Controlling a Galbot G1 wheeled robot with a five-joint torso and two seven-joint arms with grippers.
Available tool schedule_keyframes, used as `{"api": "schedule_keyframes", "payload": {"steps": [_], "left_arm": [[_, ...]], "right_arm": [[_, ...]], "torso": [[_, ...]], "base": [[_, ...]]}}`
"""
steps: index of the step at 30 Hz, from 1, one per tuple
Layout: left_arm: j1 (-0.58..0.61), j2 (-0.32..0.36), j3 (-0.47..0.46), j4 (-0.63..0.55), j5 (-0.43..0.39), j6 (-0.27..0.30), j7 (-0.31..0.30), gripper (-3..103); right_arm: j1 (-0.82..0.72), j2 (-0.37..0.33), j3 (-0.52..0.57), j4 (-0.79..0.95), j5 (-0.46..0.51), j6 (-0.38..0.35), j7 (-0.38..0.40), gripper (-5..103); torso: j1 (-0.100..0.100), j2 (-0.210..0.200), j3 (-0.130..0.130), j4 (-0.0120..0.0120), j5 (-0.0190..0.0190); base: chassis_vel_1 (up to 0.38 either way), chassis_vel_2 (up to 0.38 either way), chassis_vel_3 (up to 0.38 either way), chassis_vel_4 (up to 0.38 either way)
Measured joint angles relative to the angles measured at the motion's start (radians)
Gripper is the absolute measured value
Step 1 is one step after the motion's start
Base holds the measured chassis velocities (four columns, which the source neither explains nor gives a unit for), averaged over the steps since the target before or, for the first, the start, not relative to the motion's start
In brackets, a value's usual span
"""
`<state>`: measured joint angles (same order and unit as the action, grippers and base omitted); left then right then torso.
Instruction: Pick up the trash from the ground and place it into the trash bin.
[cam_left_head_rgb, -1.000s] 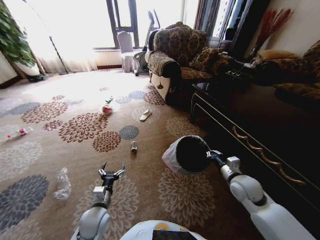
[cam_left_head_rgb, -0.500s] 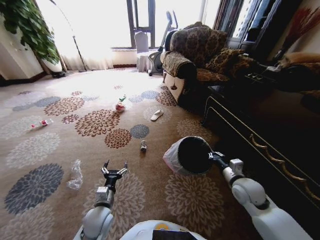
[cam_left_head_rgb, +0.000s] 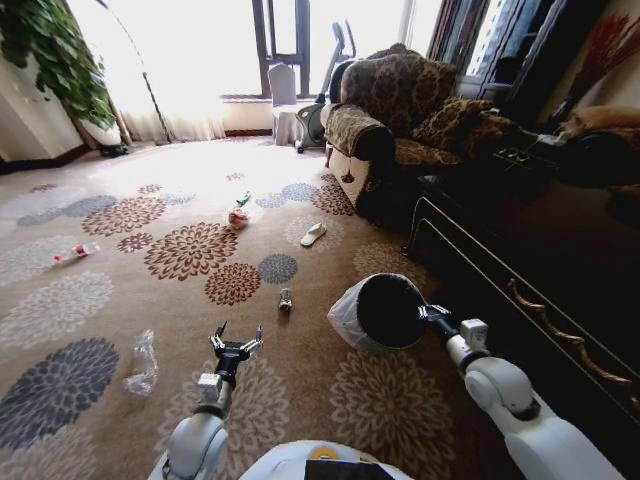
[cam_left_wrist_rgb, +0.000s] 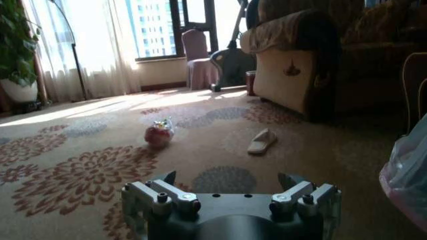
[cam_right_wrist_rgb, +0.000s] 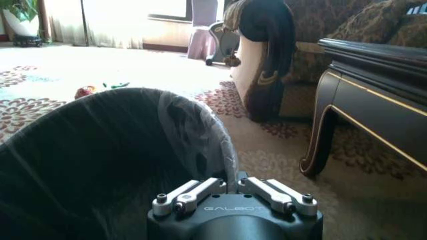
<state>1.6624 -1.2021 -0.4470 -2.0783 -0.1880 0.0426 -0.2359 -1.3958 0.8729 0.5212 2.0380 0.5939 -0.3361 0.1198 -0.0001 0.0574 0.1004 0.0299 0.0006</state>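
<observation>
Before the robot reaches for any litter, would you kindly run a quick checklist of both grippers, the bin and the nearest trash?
1. Left gripper open and empty: ok.
2. Right gripper clamped on the trash bin rim: ok.
3. Bin mouth unobstructed: ok, though tilted toward the camera.
4. Small can on the carpet ahead of the left gripper: ok.
5. Clear plastic bottle lying to the gripper's left: ok.
6. Can within reach: cannot tell.

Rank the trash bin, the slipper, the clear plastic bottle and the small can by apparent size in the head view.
1. trash bin, held by the right gripper, nearest too
2. clear plastic bottle
3. slipper, farther off, so unsure against the bottle
4. small can
</observation>
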Motion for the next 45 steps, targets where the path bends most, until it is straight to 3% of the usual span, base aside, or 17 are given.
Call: {"api": "schedule_keyframes", "payload": {"steps": [1, 25, 32, 36, 40, 42, 45], "left_arm": [[-0.018, 0.011, 0.011, 0.006, -0.008, 0.010, -0.001, 100], [-0.105, 0.023, 0.066, 0.095, -0.073, 0.050, -0.015, 100], [-0.169, 0.043, 0.134, 0.176, -0.146, 0.089, -0.033, 100], [-0.193, 0.061, 0.204, 0.208, -0.191, 0.140, -0.034, 100], [-0.253, 0.042, 0.292, 0.346, -0.203, 0.152, -0.047, 100], [-0.315, 0.010, 0.348, 0.483, -0.193, 0.130, -0.051, 100], [-0.360, -0.009, 0.366, 0.574, -0.176, 0.094, -0.046, 100]], "right_arm": [[0.000, -0.004, 0.005, -0.002, 0.002, 0.002, -0.003, 2], [-0.012, -0.005, -0.012, -0.005, 0.000, 0.005, -0.020, 2], [-0.014, 0.005, -0.022, -0.005, -0.004, 0.004, -0.011, 2], [-0.023, 0.005, -0.020, 0.002, -0.005, 0.001, 0.000, 2], [-0.042, 0.006, -0.015, 0.012, -0.007, -0.001, 0.011, 2], [-0.055, 0.006, -0.012, 0.023, -0.008, -0.001, 0.023, 2], [-0.062, 0.007, -0.011, 0.030, -0.009, -0.002, 0.032, 2]], "torso": [[0.000, 0.000, 0.000, -0.0012, -0.0005], [0.000, 0.000, 0.000, -0.0006, -0.0005], [0.000, 0.000, 0.000, -0.0008, -0.0006], [0.000, 0.000, 0.000, -0.0009, -0.0004], [0.000, 0.000, 0.000, -0.0009, -0.0007], [0.000, 0.000, 0.000, -0.0010, -0.0010], [0.000, 0.000, 0.000, -0.0008, -0.0005]], "base": [[-0.101, 0.078, 0.130, -0.075], [-0.202, 0.202, 0.212, -0.207], [-0.132, 0.138, 0.129, -0.122], [0.000, 0.000, 0.000, 0.000], [0.000, 0.000, 0.000, 0.000], [0.000, 0.000, 0.000, 0.000], [0.000, 0.000, 0.000, 0.000]]}}
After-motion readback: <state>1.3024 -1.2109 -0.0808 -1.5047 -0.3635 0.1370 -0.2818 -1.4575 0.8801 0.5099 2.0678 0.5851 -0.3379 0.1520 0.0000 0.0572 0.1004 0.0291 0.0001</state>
